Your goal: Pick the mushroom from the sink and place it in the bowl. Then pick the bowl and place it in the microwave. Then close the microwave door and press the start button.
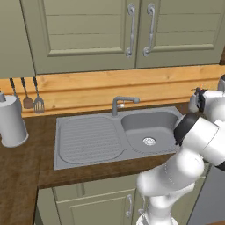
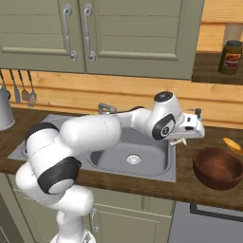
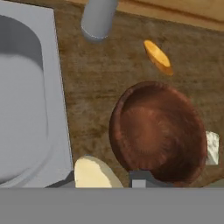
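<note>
Nearest to me, the white arm reached out over the sink (image 2: 142, 163), its grey basin with the round drain (image 2: 133, 159) sunk into the dark wooden counter (image 2: 190, 190). The gripper (image 2: 179, 141) hung past the sink's right edge, over the counter, clenched on the mushroom (image 3: 89, 173); the pale tan cap sat between the finger tips at the bottom of the hand view. In the right base view the mushroom was a small beige bit under the hand, above the counter between the sink and the bowl (image 2: 218, 168). The bowl, dark reddish-brown and thick-rimmed, stood on the counter just right of the sink, apart from the gripper, its inside bare. An orange-yellow oval thing (image 2: 232, 144) lay on the counter just behind the bowl. Farther back, the curved tap (image 1: 122, 103) rose behind the basin, and utensils (image 1: 33, 100) hung against the wooden backsplash.
</note>
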Available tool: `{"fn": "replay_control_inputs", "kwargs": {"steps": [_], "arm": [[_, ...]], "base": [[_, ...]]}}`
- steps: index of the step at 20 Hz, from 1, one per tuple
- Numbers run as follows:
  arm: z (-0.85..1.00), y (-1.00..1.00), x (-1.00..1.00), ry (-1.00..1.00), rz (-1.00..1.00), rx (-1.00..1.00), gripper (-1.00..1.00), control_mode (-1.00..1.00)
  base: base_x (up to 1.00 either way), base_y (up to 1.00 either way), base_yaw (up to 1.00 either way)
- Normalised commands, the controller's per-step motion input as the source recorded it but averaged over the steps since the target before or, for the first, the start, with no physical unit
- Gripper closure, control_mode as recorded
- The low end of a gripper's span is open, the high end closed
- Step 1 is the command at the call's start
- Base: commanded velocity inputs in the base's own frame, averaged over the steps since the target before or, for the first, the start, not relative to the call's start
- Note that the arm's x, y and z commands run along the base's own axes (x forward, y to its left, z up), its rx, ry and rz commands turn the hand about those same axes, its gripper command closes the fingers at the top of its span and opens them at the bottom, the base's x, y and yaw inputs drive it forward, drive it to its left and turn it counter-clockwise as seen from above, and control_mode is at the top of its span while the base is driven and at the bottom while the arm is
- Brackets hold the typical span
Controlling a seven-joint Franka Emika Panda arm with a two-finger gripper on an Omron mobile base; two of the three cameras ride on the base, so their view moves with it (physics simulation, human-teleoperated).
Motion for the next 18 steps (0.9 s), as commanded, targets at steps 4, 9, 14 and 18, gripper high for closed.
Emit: {"fn": "replay_control_inputs", "kwargs": {"steps": [4, 9, 14, 18], "arm": [[0.04, -0.67, -0.14, 0.0, -0.18, 0.06, 1.0, -1.0], [0.0, -0.7, 0.0, 0.01, -0.1, 0.04, 1.0, -1.0], [-0.14, -0.5, -0.17, 0.0, -0.1, 0.19, 1.0, -1.0], [-0.26, -0.29, -0.05, 0.0, -0.07, 0.21, 1.0, -1.0]], "base": [[0.0, 0.0, 0.0], [0.0, 0.0, 0.0], [0.0, 0.0, 0.0], [0.0, 0.0, 0.0]]}}
